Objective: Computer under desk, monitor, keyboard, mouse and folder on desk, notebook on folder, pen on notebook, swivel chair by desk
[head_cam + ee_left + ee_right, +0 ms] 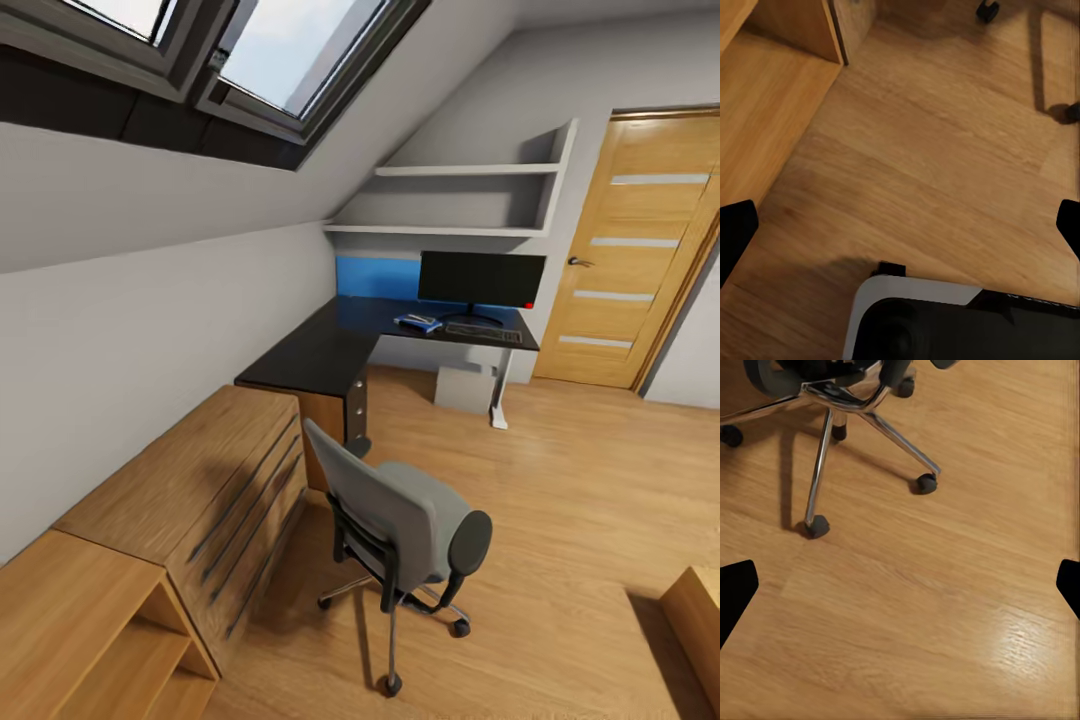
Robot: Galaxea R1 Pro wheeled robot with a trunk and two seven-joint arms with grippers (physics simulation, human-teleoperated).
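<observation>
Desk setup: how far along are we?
Done: monitor and keyboard on the desk, computer beneath, folder already beside the keyboard. In hand: nothing; both grippers hang open over floor. Left: swivel chair stands away from the desk. Mouse, notebook, pen too small to tell.

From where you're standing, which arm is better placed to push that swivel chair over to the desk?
Probably the right. In the right wrist view the swivel chair shows its chrome base and casters close ahead of the open right gripper. The left gripper, also open, faces mostly bare floor beside the wooden dresser.
</observation>
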